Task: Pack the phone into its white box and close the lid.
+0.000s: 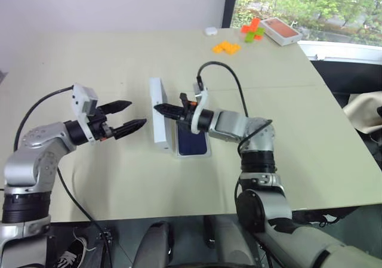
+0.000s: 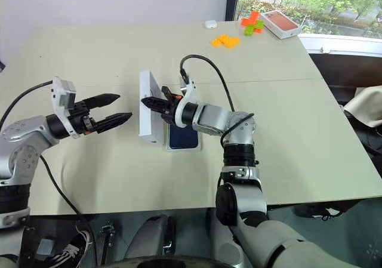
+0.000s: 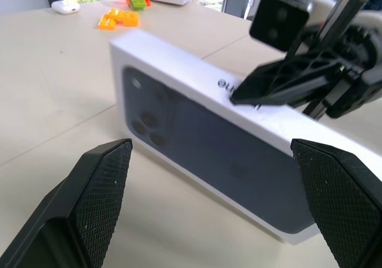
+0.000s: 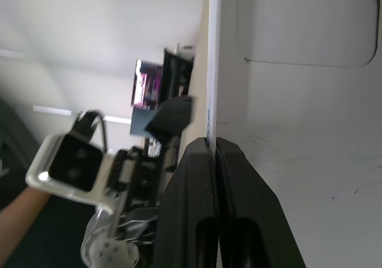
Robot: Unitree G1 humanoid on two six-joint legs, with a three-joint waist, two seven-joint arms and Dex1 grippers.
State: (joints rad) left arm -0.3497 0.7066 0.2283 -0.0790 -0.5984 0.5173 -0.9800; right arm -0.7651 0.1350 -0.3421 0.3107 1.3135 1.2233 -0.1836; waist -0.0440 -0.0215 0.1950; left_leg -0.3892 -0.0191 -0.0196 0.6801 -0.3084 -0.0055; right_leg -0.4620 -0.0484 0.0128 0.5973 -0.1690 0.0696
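Beige counter, window at the far right. Phone lies in the box mid-counter, dark back up, so packing looks done. Lid not on yet: my right pincer holds it up on edge just left of the box, printed face toward my left side, white inside toward the box.

My right pincer is shut, tips pressed together and on the lid's top edge, reaching across from the right above the box. It holds the lid, the thin wall pinched between the tips. My left pincer is wide and empty, level, pointed at the lid's printed face from the left, near but apart.

Left to do, as I judge it: tip the lid over to the right, down onto the box, square it up, press it home. My right arm sits over the box, right where the lid must fall, and has to bring the lid over the box before letting go.

Other stuff, all well apart at the far edge: orange and green blocks, orange-topped box, small white case. None in the way.
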